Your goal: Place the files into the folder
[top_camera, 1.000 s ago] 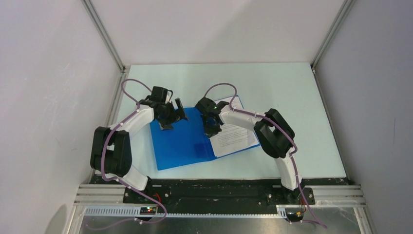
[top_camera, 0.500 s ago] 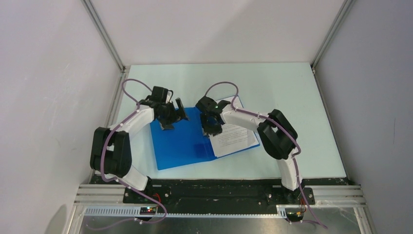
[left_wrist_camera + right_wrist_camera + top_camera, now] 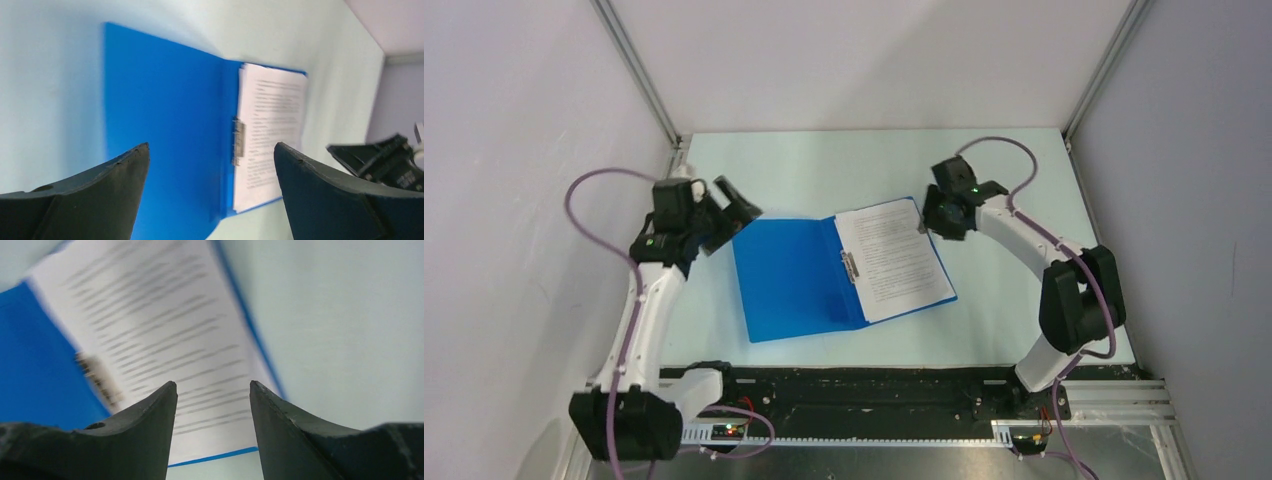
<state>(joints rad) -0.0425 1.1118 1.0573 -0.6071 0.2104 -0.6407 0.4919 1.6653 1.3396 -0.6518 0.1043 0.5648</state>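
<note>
**Sheets on the right cover, both my grippers empty**

From the top camera, the folder [image 3: 789, 285] lies open and flat on the table [image 3: 824, 165]. The files [image 3: 894, 258] rest on its right cover, with their inner edge at the metal clip [image 3: 849, 268] on the spine. My left gripper [image 3: 734, 208] hangs just off the folder's far left corner. My right gripper [image 3: 934, 215] hangs just off its far right corner. Neither touches anything.

At my left wrist, the fingers [image 3: 115, 185] stand wide apart with nothing between them. The bare blue cover sits below and the sheets lie beyond the clip.

At my right wrist, the fingers [image 3: 145, 435] are parted and empty above the printed page. The view is blurred, so I cannot tell whether the clip bites the paper.

I judge the loading done, or nearly so. If closing is wanted, my left fingers must catch the blue cover's outer edge and swing it over the spine without dragging the sheets.
</note>
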